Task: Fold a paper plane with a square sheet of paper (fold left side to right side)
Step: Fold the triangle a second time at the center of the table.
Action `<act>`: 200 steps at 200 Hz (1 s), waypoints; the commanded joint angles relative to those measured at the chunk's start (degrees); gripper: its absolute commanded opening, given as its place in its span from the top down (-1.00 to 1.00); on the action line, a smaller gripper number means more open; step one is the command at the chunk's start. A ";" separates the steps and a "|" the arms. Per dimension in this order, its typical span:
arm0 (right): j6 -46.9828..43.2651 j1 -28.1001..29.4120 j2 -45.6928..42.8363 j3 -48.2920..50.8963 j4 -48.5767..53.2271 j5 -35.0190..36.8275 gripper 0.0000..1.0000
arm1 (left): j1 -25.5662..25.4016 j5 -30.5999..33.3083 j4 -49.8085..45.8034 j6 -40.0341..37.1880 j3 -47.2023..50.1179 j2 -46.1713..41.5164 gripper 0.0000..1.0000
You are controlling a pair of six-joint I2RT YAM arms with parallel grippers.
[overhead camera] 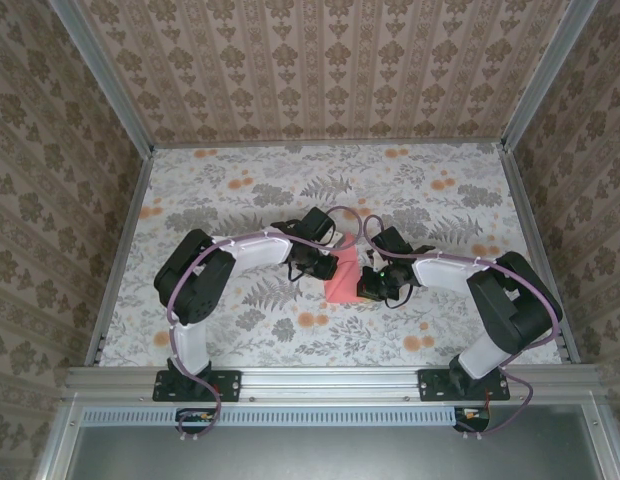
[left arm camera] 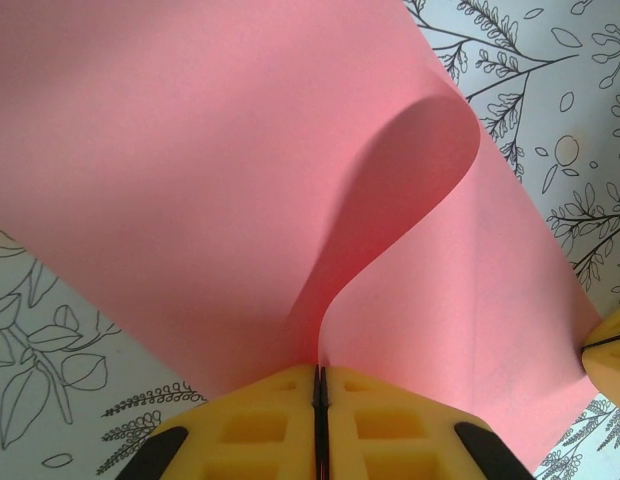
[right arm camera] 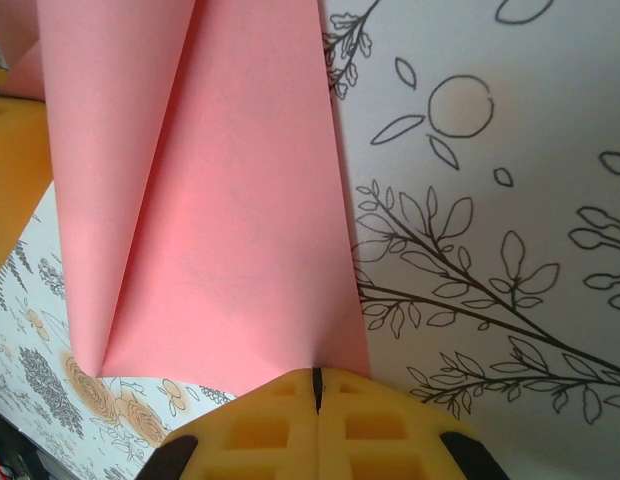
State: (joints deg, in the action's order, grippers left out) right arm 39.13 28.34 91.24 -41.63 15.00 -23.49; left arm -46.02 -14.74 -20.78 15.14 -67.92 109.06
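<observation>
Centre: left gripper (overhead camera: pixel 318 265) and right gripper (overhead camera: pixel 375 283) crowd the square sheet of paper (overhead camera: pixel 342 285).
Far table (overhead camera: pixel 290 175): open.
Sides: walls (overhead camera: pixel 50 150) close in.

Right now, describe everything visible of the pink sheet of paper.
The square sheet of paper is thin, plain salmon-pink and unmarked, and it lies on the floral table. One part lies flat. Another curls up in a soft, uncreased loop, its edge running into the slightly open left end effector. The right wrist view shows a long straight line where its layers meet. The shut right end effector meets its near edge; whether it pinches or only presses there is unclear.
</observation>
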 commanded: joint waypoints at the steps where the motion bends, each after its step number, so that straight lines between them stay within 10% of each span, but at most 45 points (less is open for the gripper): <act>1: -0.70 0.32 2.36 0.23 4.50 2.74 1.00 | 0.30 -0.29 -0.65 -1.39 0.39 -0.15 0.79; 200: -1.33 0.35 2.02 -0.11 5.22 3.12 1.00 | -0.47 0.50 -0.41 -1.36 0.35 1.06 0.78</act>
State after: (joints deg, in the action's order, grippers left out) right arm 38.92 28.34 91.53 -42.02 15.49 -23.46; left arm -46.19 -14.72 -20.75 15.14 -67.24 109.06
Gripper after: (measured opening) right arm 0.046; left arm 0.109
